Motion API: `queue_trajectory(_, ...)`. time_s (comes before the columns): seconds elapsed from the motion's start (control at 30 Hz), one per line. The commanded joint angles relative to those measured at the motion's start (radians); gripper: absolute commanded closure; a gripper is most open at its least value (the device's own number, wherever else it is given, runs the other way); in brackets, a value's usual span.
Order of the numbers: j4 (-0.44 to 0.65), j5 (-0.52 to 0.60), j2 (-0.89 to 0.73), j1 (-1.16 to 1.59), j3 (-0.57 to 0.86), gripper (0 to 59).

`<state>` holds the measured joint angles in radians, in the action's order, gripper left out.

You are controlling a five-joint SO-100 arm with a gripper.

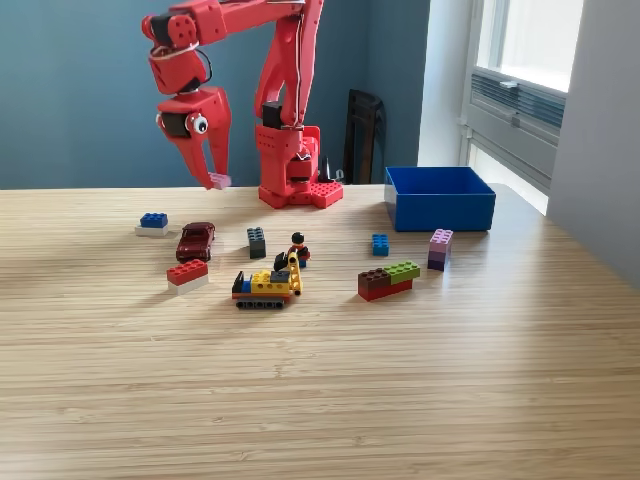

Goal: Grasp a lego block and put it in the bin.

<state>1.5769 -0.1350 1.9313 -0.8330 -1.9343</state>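
Pale wood-grain laminate makes up the broad tabletop (330, 400), and on it, toward the exterior view's right, sits the blue rectangular plastic bin (440, 208) with low walls, apparently with nothing in it as far as its visible inside shows. The red plastic robot arm (285, 90) rises from its base at the back edge and reaches toward the exterior view's left, where its red gripper (215, 180) hangs in the air well above the table, its two fingers drawn narrow around a small pink lego block (220, 181) pinched at the tips. I judge the step in hand to be the carry: the block is grasped and lifted, and the next move calls for swinging it across to the bin, holding it high enough to clear the near wall, then releasing over the inside. Several low things lie on the table: a brown, red and green brick stack (388, 279), a yellow toy vehicle (266, 287), a dark red toy car (195, 241), a red brick (187, 273), a purple brick stack (439, 249), a blue brick on a white plate (152, 223), a dark grey brick (257, 242), a small blue brick (380, 244) and a toy figure (298, 248). All seem low enough not to obstruct a raised carry.
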Motion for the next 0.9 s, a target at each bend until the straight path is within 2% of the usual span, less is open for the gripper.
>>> queue_trajectory(0.03, 0.115, 0.127, 0.005, 0.215, 0.278, 58.6)
queue_trajectory(0.17, 0.137, 0.25, 0.005, 0.448, 0.331, 58.6)
queue_trajectory(0.5, 0.153, 0.592, -0.002, 1.216, 0.327, 58.6)
queue_trajectory(0.67, 0.152, 0.638, -0.003, 1.545, 0.387, 58.6)
queue_trajectory(0.9, 0.153, 0.566, -0.003, 1.844, 0.383, 58.6)
